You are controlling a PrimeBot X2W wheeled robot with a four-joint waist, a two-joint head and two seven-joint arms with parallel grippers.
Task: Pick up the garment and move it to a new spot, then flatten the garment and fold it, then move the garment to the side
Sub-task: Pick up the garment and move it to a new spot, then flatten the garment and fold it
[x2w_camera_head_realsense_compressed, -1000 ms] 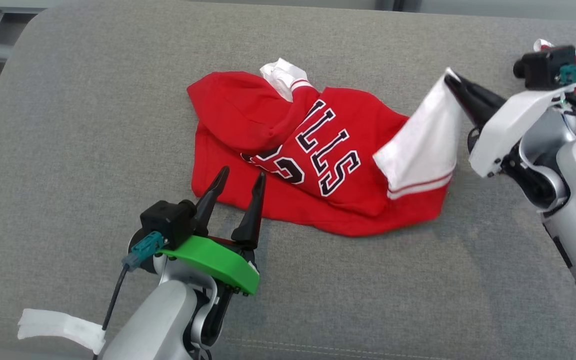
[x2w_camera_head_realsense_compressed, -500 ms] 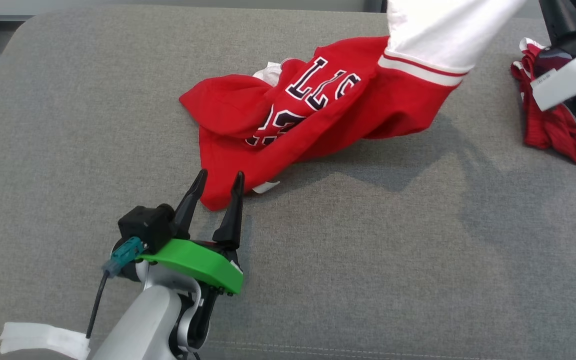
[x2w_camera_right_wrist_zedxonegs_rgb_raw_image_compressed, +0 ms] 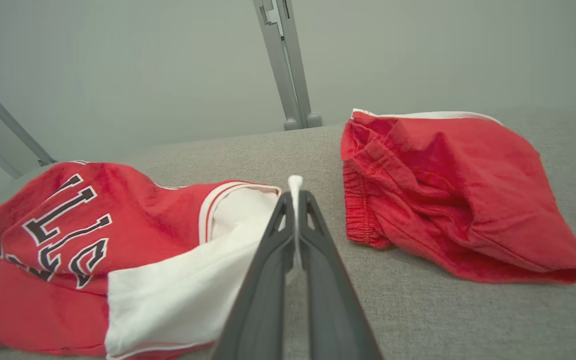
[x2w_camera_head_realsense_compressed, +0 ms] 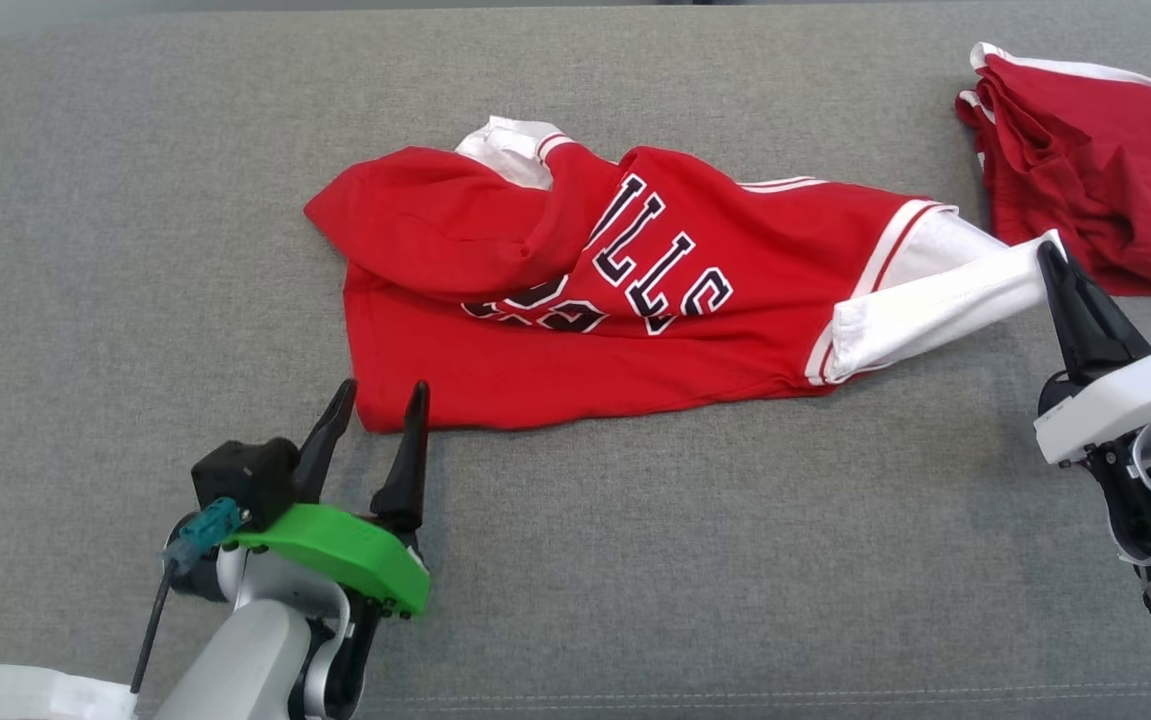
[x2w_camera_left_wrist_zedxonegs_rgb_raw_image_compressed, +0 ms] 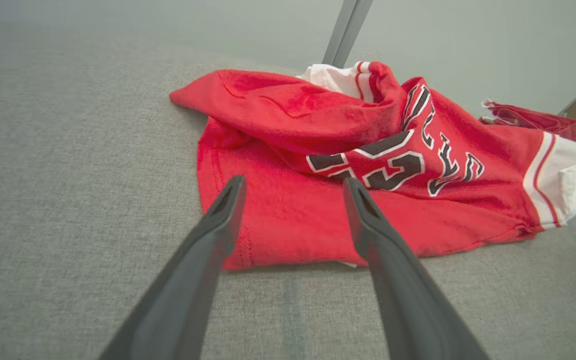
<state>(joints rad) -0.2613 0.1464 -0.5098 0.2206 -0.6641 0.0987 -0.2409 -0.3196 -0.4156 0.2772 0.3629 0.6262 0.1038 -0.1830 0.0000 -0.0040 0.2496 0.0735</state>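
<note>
The garment point(x2w_camera_head_realsense_compressed: 575, 300) is a red jersey with dark lettering and white sleeves, lying crumpled across the grey cushion point(x2w_camera_head_realsense_compressed: 635, 560). My right gripper point(x2w_camera_head_realsense_compressed: 1047, 258) is shut on the tip of its white sleeve point(x2w_camera_head_realsense_compressed: 935, 305), stretched out to the right; the pinched white cloth shows between the fingers in the right wrist view point(x2w_camera_right_wrist_zedxonegs_rgb_raw_image_compressed: 295, 192). My left gripper point(x2w_camera_head_realsense_compressed: 380, 395) stands open just in front of the garment's near left corner point(x2w_camera_left_wrist_zedxonegs_rgb_raw_image_compressed: 288, 235), touching nothing.
A second red garment point(x2w_camera_head_realsense_compressed: 1085, 200) lies bunched at the back right, close to my right gripper point(x2w_camera_right_wrist_zedxonegs_rgb_raw_image_compressed: 458, 200). A white strip point(x2w_camera_head_realsense_compressed: 25, 692) lies at the cushion's front left. Metal frame posts point(x2w_camera_right_wrist_zedxonegs_rgb_raw_image_compressed: 288, 65) rise behind the cushion.
My right gripper lifted the sleeve high, then brought it down to the right, so the garment now lies stretched out. The head camera has shifted. The left gripper stayed open.
</note>
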